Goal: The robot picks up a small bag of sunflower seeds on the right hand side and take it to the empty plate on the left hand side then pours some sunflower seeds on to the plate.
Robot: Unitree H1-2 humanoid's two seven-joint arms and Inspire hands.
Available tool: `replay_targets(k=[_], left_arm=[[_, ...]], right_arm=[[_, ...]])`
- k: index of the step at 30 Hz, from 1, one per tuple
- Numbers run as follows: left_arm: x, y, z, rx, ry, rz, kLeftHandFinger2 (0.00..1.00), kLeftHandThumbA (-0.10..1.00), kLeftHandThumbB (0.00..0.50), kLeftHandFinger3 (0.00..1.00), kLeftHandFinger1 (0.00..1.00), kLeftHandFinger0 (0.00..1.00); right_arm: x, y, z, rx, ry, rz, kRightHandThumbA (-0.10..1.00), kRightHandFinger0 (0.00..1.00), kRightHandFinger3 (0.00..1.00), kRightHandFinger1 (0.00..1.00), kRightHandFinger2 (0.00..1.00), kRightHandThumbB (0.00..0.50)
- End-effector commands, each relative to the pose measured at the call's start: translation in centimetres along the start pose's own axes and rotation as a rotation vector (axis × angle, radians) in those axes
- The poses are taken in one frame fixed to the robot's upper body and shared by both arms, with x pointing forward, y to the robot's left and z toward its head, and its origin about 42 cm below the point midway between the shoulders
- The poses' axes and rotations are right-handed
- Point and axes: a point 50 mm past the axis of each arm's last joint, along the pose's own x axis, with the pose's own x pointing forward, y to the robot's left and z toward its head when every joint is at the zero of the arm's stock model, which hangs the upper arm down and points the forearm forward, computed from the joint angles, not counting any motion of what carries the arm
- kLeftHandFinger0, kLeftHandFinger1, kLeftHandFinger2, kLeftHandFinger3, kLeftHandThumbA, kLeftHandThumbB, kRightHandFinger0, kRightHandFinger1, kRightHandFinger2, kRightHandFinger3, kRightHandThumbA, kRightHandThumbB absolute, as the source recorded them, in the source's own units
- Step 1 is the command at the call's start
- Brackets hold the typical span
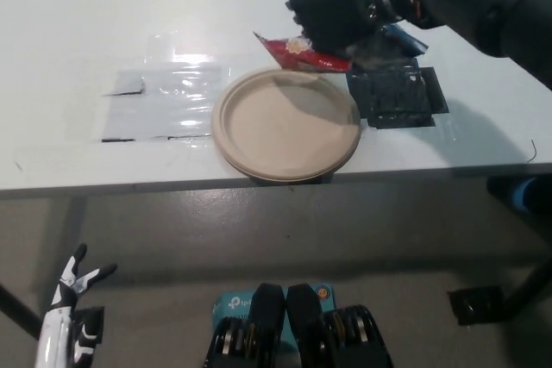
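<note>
We are gripping the red seed bag (297, 52) in our black right hand (335, 13) just past the far rim of the empty plate (285, 123), and should be tipping its mouth gently over the plate's middle, while our white left hand (73, 283) is hanging open low at the near left.

open table (78, 32) left of plate (285, 124)

The plate (285, 127) looks like matt beige paper or pulp, the red bag (297, 54) is glossy crinkled plastic in the matt black right hand (332, 13), a clear shiny plastic sheet (164, 101) lies on the smooth white table (86, 23), and the black mat (398, 97) has a slight sheen.
</note>
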Motion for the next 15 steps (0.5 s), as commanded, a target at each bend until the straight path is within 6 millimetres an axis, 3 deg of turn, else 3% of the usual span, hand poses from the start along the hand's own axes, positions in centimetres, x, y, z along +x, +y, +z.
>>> replay_targets(k=[1, 2, 3, 5, 6, 7, 8, 9, 10, 11, 12, 13, 14, 15], left_arm=[[-0.1, 0.3, 0.8, 0.012, -0.073, 0.040, 0.74, 1.00, 0.284, 1.00, 0.79, 0.97], [-0.4, 0.4, 1.0, 0.029, -0.067, 0.052, 0.74, 1.00, 0.284, 1.00, 0.79, 0.97], [-0.6, 0.9, 1.0, 0.038, -0.068, 0.045, 0.74, 1.00, 0.284, 1.00, 0.79, 0.95], [-0.6, 1.2, 1.1, 0.026, -0.074, 0.038, 0.74, 1.00, 0.289, 1.00, 0.80, 0.95], [-0.6, 1.4, 1.1, 0.031, -0.077, 0.037, 0.73, 1.00, 0.282, 1.00, 0.79, 0.96], [-0.5, 0.8, 1.2, 0.023, -0.081, 0.043, 0.72, 1.00, 0.290, 1.00, 0.78, 0.97], [-0.5, 0.8, 1.1, 0.031, -0.086, 0.052, 0.71, 1.00, 0.282, 1.00, 0.77, 0.97], [-0.8, 0.6, 1.2, 0.034, -0.078, 0.064, 0.71, 1.00, 0.282, 1.00, 0.77, 0.97], [-1.1, 1.0, 1.2, 0.045, -0.070, 0.063, 0.71, 1.00, 0.282, 1.00, 0.77, 0.96], [-1.8, 0.9, 1.3, 0.046, -0.061, 0.063, 0.71, 1.00, 0.282, 1.00, 0.77, 0.96], [-2.2, 0.7, 1.5, 0.038, -0.057, 0.060, 0.70, 1.00, 0.294, 1.00, 0.76, 0.96], [-2.4, 0.7, 1.8, 0.030, -0.057, 0.061, 0.70, 1.00, 0.300, 1.00, 0.77, 1.00], [-2.6, 0.6, 2.0, 0.024, -0.064, 0.067, 0.70, 1.00, 0.297, 1.00, 0.77, 1.00], [-2.8, 0.7, 2.1, 0.016, -0.066, 0.070, 0.71, 1.00, 0.303, 1.00, 0.77, 1.00]], right_arm=[[-3.7, 0.0, -6.2, -0.037, 0.222, 0.016, -0.10, 0.00, 0.26, 0.00, 0.05, 0.322], [-3.2, -0.5, -6.3, -0.067, 0.187, -0.009, -0.09, 0.00, 0.22, 0.00, 0.01, 0.326], [-2.6, -0.7, -5.5, -0.047, 0.153, -0.021, -0.10, 0.03, 0.30, 0.08, 0.11, 0.295], [-1.9, -0.9, -4.9, -0.037, 0.130, -0.014, -0.10, 0.00, 0.34, 0.04, 0.15, 0.277], [-2.2, -0.5, -5.6, -0.004, 0.199, 0.032, -0.10, 0.00, 0.21, 0.00, 0.03, 0.299], [-3.4, -0.1, -7.1, -0.007, 0.267, 0.082, -0.08, 0.00, 0.15, 0.00, 0.00, 0.347], [-3.5, -0.7, -8.5, 0.006, 0.299, 0.135, -0.05, 0.00, 0.20, 0.00, 0.00, 0.411], [-2.5, -1.5, -8.6, 0.001, 0.276, 0.125, -0.04, 0.00, 0.22, 0.00, 0.01, 0.363], [-0.6, -2.3, -7.3, -0.014, 0.228, 0.065, 0.06, 0.00, 0.18, 0.00, 0.00, 0.340], [0.8, -2.9, -5.9, -0.027, 0.189, 0.016, 0.08, 0.00, 0.17, 0.00, 0.00, 0.338], [4.1, -3.8, -2.3, -0.069, 0.110, -0.014, 0.16, 0.00, 0.10, 0.00, 0.02, 0.383], [5.7, -4.3, -0.2, 0.004, 0.100, -0.032, 0.20, 0.00, 0.10, 0.00, 0.11, 0.392], [5.8, -4.0, 0.0, 0.021, 0.107, -0.009, 0.15, 0.00, 0.09, 0.00, 0.19, 0.419], [5.3, -3.4, -0.3, -0.029, 0.131, 0.039, 0.14, 0.00, 0.19, 0.03, 0.23, 0.426]])
